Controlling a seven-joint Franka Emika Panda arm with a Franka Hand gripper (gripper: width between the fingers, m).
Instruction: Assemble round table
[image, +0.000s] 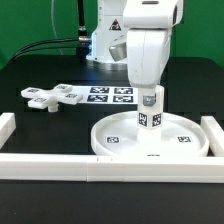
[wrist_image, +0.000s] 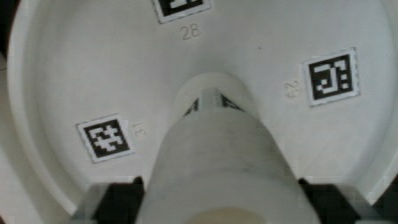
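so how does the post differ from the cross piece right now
The post stands upright at the middle of the disc, held by the gripper; the cross piece lies flat on the table, untouched. The post is a flat-sided column, the cross piece flat with arms. Both are white with square tags.

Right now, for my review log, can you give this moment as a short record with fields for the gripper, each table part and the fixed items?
gripper: shut on the post
post: upright, lower end at the disc's centre; whether it is seated cannot be told
disc: flat on the table, inside the rails
cross piece: loose, apart from the disc, toward the exterior view's left
marker board: behind the disc
rails: bordering the work area
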